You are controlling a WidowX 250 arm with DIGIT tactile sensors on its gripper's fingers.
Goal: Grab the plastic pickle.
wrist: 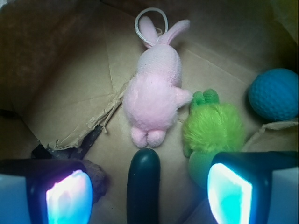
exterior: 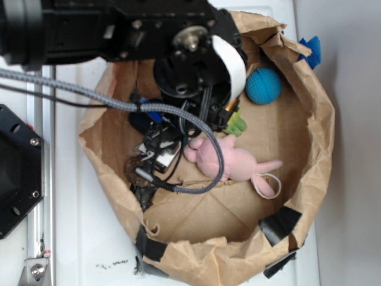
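Wrist view, left to right: the pickle (wrist: 143, 186) sits at the bottom centre, the pink bunny plush (wrist: 154, 100) just above its tip, then the fuzzy green plush (wrist: 212, 128) and the blue ball (wrist: 274, 93) off at the right edge, all inside the brown paper bag (exterior: 309, 149). My worry is the right finger (wrist: 231, 196) snagging that green plush on the way down and dragging it along, since it's basically sitting on top of it. The gripper (wrist: 147, 198) is spread wide with nothing in it, the pickle lying loose in the gap and neither pad touching it.

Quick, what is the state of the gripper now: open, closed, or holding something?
Gripper: open, holding nothing. The pickle lies between its fingers, not yet clamped.
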